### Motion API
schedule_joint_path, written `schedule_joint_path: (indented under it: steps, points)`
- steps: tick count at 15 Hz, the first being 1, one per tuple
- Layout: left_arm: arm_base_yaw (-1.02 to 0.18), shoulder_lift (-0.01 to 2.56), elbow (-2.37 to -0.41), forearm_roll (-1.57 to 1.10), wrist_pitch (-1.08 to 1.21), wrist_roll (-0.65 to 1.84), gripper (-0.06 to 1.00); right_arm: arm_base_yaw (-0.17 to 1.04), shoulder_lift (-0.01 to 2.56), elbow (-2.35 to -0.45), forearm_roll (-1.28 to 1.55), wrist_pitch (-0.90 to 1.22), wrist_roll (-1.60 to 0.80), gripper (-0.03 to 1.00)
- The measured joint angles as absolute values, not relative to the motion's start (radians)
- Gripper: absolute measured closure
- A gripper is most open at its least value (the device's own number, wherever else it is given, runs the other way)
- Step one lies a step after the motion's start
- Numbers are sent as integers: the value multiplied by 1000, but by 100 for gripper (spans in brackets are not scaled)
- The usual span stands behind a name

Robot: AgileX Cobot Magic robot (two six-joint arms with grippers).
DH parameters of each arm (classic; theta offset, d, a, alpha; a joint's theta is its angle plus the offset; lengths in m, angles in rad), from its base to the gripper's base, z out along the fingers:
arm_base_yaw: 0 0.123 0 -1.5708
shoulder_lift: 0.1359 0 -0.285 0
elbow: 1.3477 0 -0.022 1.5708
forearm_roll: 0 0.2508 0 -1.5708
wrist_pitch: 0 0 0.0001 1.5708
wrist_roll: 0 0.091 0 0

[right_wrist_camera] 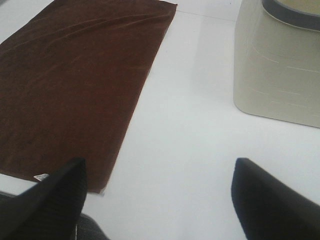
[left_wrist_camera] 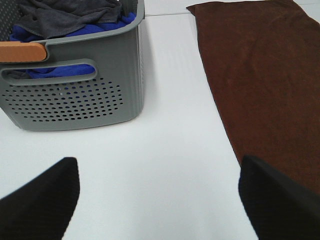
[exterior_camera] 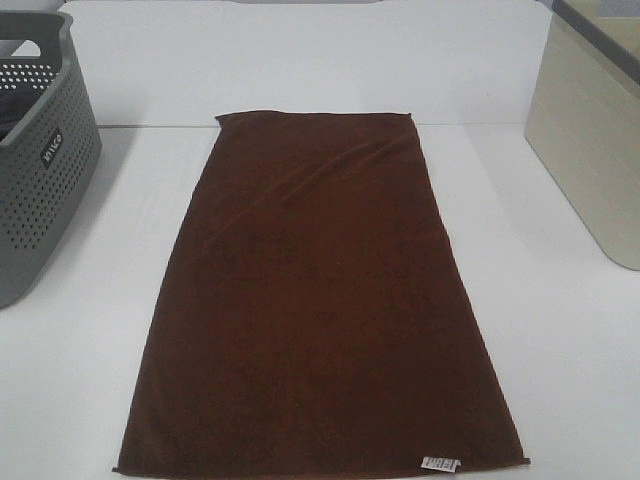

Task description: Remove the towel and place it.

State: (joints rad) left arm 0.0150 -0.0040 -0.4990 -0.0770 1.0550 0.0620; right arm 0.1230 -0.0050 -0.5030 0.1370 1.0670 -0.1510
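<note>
Exterior high view: looks steeply down over the towel, set back. Left wrist view: low above the surface, facing the grey basket beside the towel. Right wrist view: low, facing the beige bin on the towel's other side. All views share the towel.

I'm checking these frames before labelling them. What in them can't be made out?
- Print on the small white tag of the maroon plush towel: too small in the high view.
- Perforated grey plastic basket: cut off by the high view's left edge.
- Beige plastic bin: contents hidden by its wall, cut off by the right edge.
- Cloths under the dark grey cloth and blue cloth: hidden by the basket wall.
</note>
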Motion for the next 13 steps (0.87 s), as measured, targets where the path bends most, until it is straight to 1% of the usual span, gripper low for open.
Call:
schedule_joint_path:
  steps: [13]
  points:
    - [15,-4,-499,-61,1053,40,15,123,-5,-502,137,1067,-151,20]
